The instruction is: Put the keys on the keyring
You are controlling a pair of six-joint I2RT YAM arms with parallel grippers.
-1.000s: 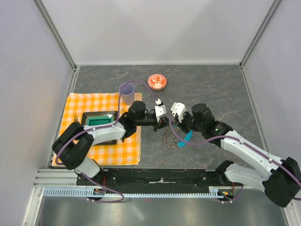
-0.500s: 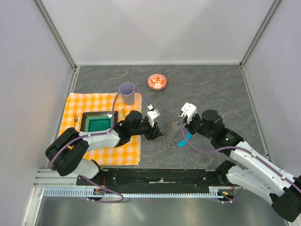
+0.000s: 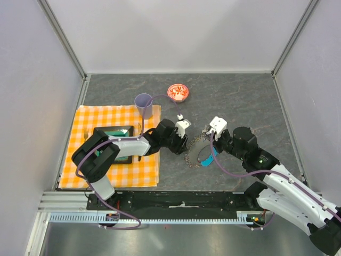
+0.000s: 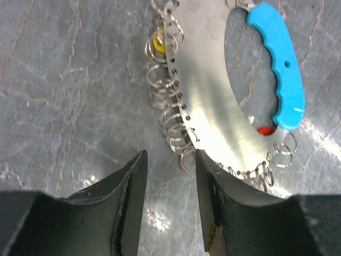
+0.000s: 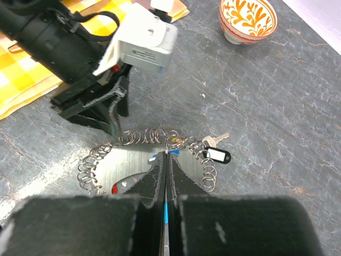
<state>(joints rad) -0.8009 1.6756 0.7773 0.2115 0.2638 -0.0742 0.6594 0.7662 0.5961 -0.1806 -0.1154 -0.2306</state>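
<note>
The keyring (image 3: 196, 152) lies flat on the dark stone tabletop (image 3: 240, 101) a little below the middle of the overhead view. It is a shiny crescent plate fringed with small wire loops, with its blue fob (image 3: 211, 157) along the right side. Among the loops I can pick out the keys: one with a black-and-white tag (image 5: 216, 155) at the right of the right wrist view, and a yellow head (image 4: 157, 44) and a red one (image 4: 265, 129) in the left wrist view. The left gripper (image 4: 170, 157) sits low at the ring's left edge, its jaws apart with nothing between them and the nearest loops just beyond the gap. The right gripper (image 5: 166, 157) has its jaws pressed together, tips well above the keyring; I cannot tell whether anything is nipped there. Further up the frame stand a red-and-white bowl (image 3: 178, 92) and a lilac cup (image 3: 143, 101). An orange checked cloth (image 3: 90, 176) with a green tray (image 3: 113, 140) lies to the left.
</note>
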